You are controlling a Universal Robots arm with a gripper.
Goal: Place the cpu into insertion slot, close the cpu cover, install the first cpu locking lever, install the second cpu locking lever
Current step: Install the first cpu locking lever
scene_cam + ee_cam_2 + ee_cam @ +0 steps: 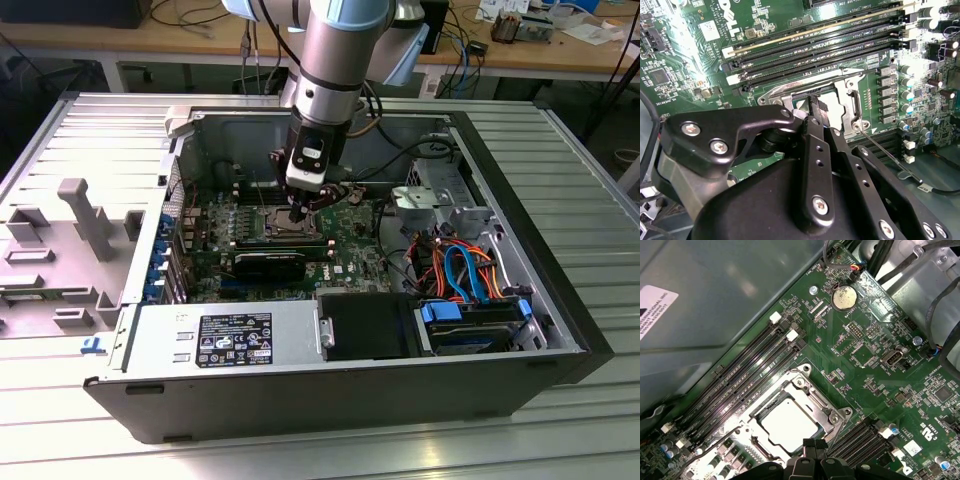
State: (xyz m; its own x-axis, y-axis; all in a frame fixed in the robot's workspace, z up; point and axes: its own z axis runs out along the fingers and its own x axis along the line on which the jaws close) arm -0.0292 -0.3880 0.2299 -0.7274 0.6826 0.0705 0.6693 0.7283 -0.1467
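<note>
Your end effector [812,446] stands pinched narrow, gripping nothing I can see, at the rim of the cpu cover [771,399] — likely pressing it flat over the cpu [790,426], already seated in the insertion slot [840,415]. Close alongside run the memory slots [747,367]; in the exterior view, cables [460,270] bunch at three o'clock from it.

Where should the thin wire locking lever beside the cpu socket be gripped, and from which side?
Probably at its free outer end. In the second wrist view the locking lever is a thin straight wire running from the corner of the cpu cover out over open board, so come from above and pinch across the wire; nearer the cover, metal crowds it.
</note>
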